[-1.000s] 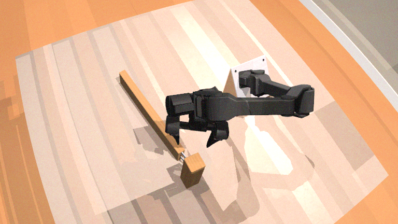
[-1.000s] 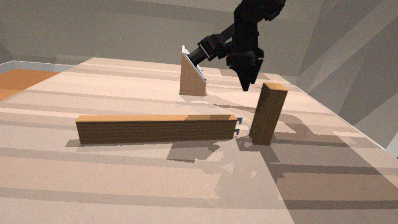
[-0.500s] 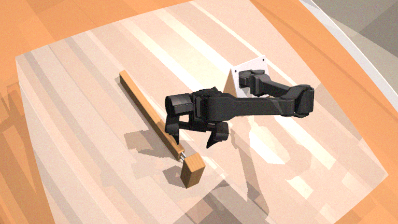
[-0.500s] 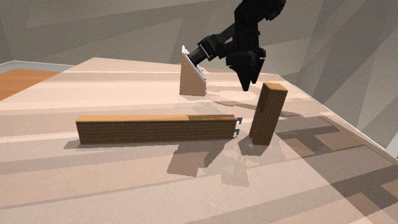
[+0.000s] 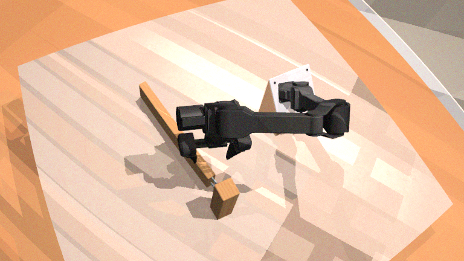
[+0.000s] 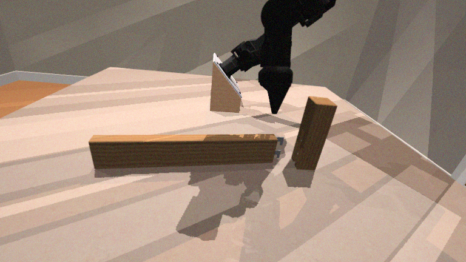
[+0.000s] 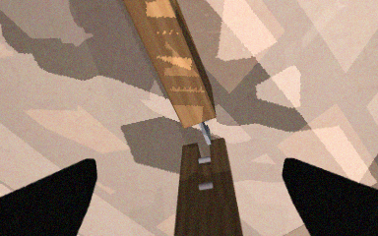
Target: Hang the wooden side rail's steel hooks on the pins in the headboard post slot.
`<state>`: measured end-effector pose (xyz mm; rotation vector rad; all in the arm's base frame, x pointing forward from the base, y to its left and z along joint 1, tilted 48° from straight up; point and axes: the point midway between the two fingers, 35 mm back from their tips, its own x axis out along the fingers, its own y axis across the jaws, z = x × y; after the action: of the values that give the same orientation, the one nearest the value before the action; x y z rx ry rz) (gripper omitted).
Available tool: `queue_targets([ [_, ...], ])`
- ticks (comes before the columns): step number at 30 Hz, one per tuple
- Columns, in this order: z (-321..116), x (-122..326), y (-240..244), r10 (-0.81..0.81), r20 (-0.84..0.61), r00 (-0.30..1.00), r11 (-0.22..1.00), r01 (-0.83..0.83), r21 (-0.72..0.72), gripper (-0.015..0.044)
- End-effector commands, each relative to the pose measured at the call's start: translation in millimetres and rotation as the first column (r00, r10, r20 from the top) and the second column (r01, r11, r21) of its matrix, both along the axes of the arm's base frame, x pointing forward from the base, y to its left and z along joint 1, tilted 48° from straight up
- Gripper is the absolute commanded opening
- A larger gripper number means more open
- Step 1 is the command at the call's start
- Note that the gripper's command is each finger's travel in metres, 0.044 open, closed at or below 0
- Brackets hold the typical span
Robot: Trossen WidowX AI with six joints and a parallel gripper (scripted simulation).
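The wooden rail [image 5: 157,107] [image 6: 182,153] [image 7: 172,59] rests on its narrow edge on the table. Its two grey hooks [image 5: 213,181] [image 6: 280,140] [image 7: 206,133] stick out toward the post, with a gap between them and the post in the exterior view. The post [image 5: 223,205] [image 6: 315,133] [image 7: 207,213] stands beyond that end. Two pins [image 7: 205,160] [image 7: 206,186] show in its slot in the wrist view. My gripper [image 5: 212,159] [image 6: 275,111] [image 7: 192,168] is wide open and empty, above the table near the rail's hook end. In the exterior view its fingers overlap, so only one tip shows.
The arm is mounted on a wooden wedge [image 6: 224,92] with a white plate [image 5: 289,75], behind the rail in the exterior view. Strong shadows and light patches cross the pale table top [image 5: 102,73] [image 6: 102,218]. An orange surface [image 5: 85,8] surrounds it.
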<state>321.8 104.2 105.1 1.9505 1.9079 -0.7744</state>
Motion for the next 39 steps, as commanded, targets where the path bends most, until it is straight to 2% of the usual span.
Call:
queue_targets([
  [1, -37, 18, -22, 0.231, 0.180, 0.956, 0.971, -0.216, -0.100, 0.0440],
  [5, -56, 23, -33, 0.353, 0.246, 0.903, 0.934, -0.326, -0.145, 0.0440],
  [16, -56, 23, -33, 0.353, 0.246, 0.903, 0.934, -0.326, -0.145, 0.0440],
  [21, -78, 19, -8, 0.353, 0.246, 0.903, 0.934, -0.326, -0.144, 0.0440],
  [39, -96, 16, 11, 0.353, 0.246, 0.903, 0.934, -0.326, -0.144, 0.0440],
])
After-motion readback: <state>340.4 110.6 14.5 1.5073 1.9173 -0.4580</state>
